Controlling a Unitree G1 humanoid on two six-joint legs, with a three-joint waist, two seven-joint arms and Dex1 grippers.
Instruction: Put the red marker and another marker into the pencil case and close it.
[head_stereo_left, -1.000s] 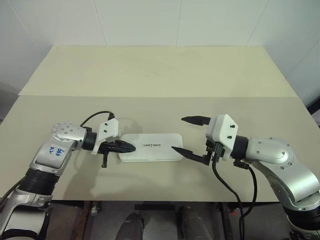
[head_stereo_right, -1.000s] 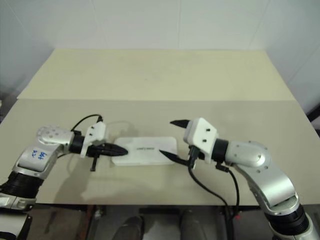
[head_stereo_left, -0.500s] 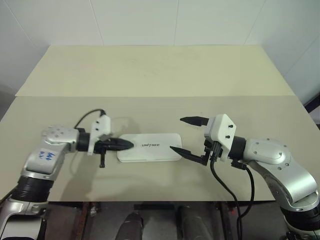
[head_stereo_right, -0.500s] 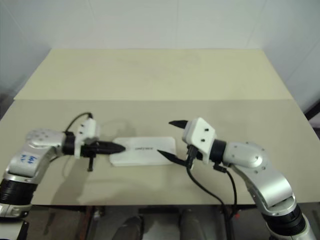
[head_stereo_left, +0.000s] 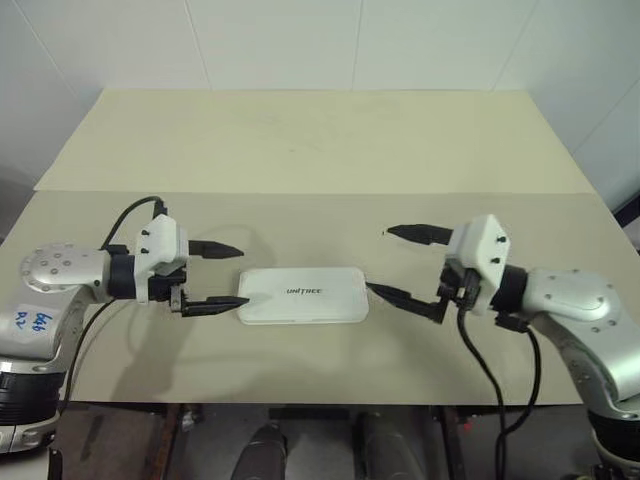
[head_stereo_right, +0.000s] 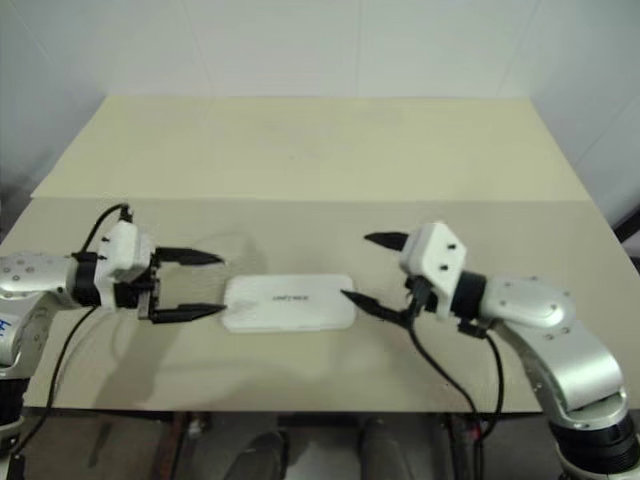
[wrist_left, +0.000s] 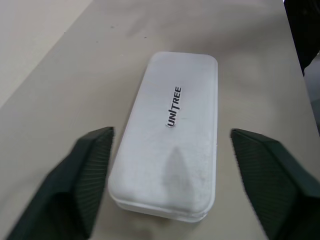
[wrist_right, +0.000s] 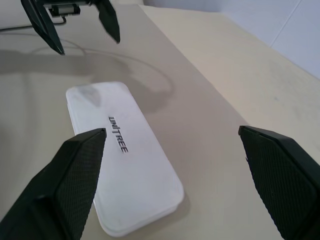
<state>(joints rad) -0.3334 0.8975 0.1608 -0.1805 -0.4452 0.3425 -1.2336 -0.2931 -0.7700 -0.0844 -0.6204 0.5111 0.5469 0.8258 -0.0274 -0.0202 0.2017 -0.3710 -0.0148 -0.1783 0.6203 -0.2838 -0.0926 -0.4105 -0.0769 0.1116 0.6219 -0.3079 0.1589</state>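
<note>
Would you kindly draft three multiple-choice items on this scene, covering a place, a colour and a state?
1. Where does the pencil case lie?
A. between the two hands
B. at the table's far edge
C. in the right hand

2. What colour is its lid?
A. red
B. white
C. green

3. How is the case?
A. wide open
B. closed
C. upside down

Key: 1 A, the left hand and right hand flank it on the table; 2 B, the lid is white with dark lettering; 3 B, the lid lies flat, lettering up.
</note>
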